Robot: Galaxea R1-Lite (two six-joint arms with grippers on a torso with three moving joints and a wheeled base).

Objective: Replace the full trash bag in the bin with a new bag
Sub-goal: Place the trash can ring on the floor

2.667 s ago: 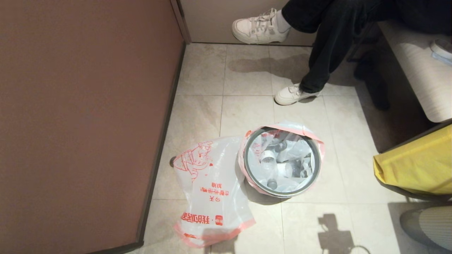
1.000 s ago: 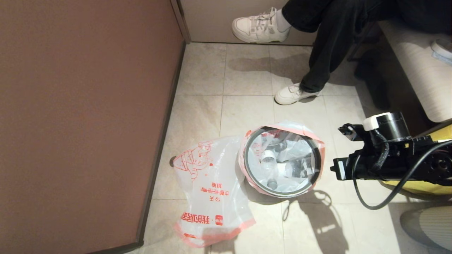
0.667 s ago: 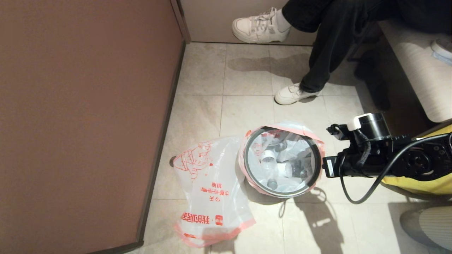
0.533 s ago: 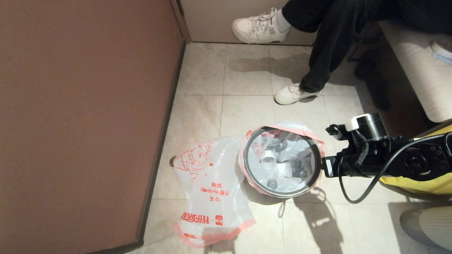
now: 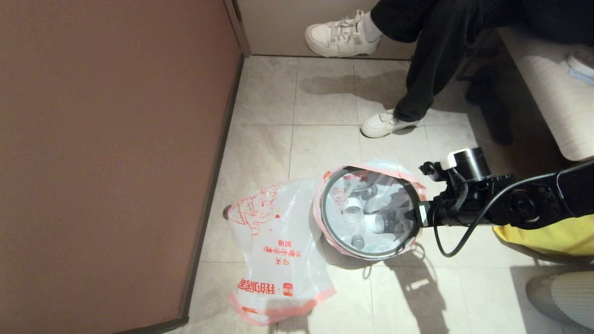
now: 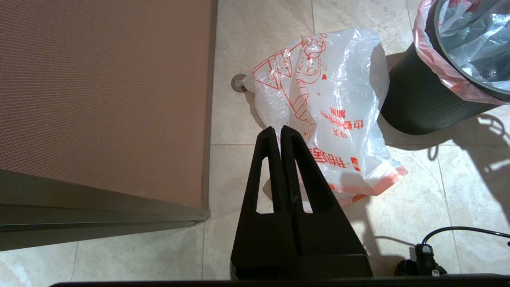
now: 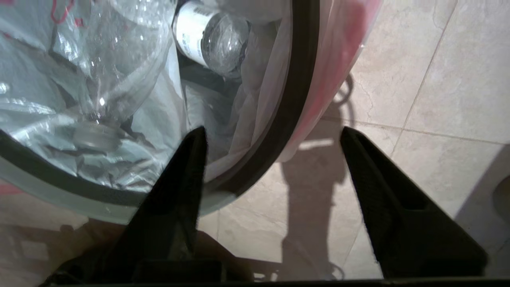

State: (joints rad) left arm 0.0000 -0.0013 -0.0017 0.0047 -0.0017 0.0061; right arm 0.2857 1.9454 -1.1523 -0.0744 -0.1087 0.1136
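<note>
The bin [image 5: 324, 221] stands on the tiled floor, its black wall [image 6: 414, 103] also showing in the left wrist view. The full trash bag [image 5: 371, 215] lines it, pink hem folded over the grey ring [image 7: 299, 79], with clear bottles [image 7: 211, 36] inside. The new bag [image 5: 274, 241] lies limp and flat on the floor to the bin's left. My right gripper [image 5: 414, 215] is at the bin's right rim, open [image 7: 273, 135], one finger over the inside, the other outside over the floor. My left gripper [image 6: 277, 129] is shut and empty, held up short of the new bag [image 6: 330, 99], pointing towards it.
A brown partition [image 5: 106, 153] walls off the left side, with a small door stop [image 5: 226, 212] at its foot. A seated person's legs and white sneakers [image 5: 387, 124] are at the back. A bench [image 5: 552, 88] and a yellow object [image 5: 557, 236] are on the right.
My right arm came in from the right and moved left until its gripper reached the bin's right rim. The bags and the bin have not moved.
</note>
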